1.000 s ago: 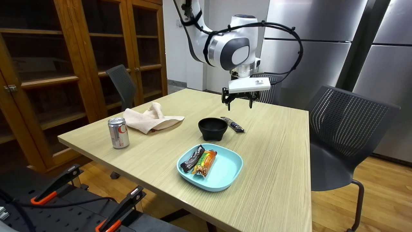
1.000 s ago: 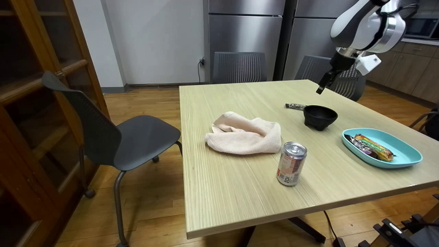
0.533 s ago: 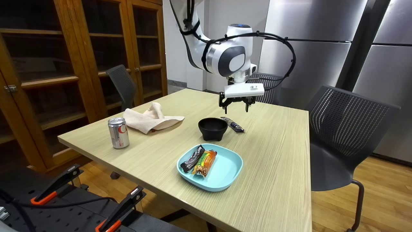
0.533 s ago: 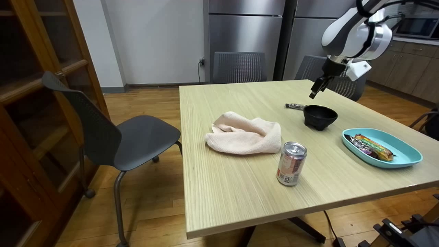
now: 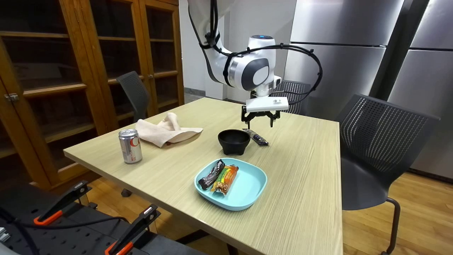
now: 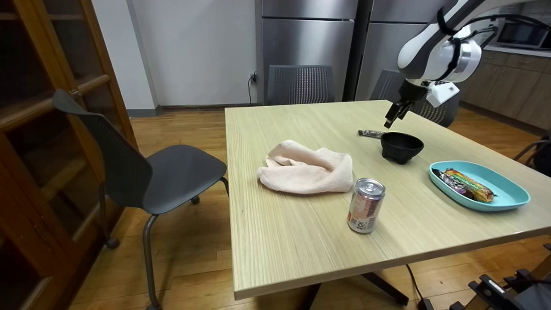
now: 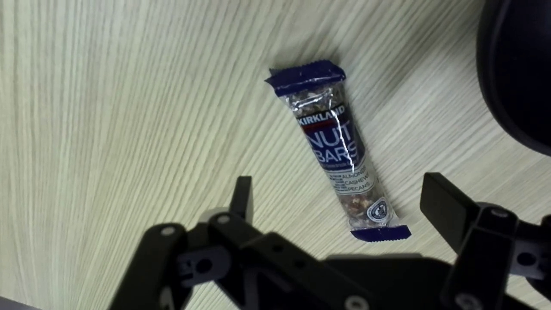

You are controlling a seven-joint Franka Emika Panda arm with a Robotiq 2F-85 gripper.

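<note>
Ana: Which step does this look like?

Ben: An approach, judging by the pose, with no grasp made yet. The tool (image 5: 260, 125) hovers above the table (image 5: 300, 170), its fingers spread wide and holding nothing.

Ana: And what lies beneath it?

Ben: A nut bar (image 7: 340, 155), its Kirkland label readable in the wrist view. It rests flat on the table, near the black bowl (image 5: 234, 146) but apart from it, and no finger touches it.

Ana: Does it line up with the tool?

Ben: Only roughly. In the wrist view it runs aslant, its upper end leaning left, while the fingertips show on either side of its lower half. A grip across the narrow width probably wants a slight turn of the wrist.

Ana: So what does the next move call for?

Ben: It would seem to call for a slow, straight descent, one finger to each side of the wrapper, then a gentle squeeze. The bowl's rim looks like the main hazard for the finger on that side.

Ana: Anything else close?

Ben: Hardly. The blue plate (image 5: 253, 187), with two wrapped bars (image 5: 225, 179) on it, sits past the bowl; the cloth (image 6: 308, 172) and the can (image 6: 366, 206) are well apart from the tool.
</note>
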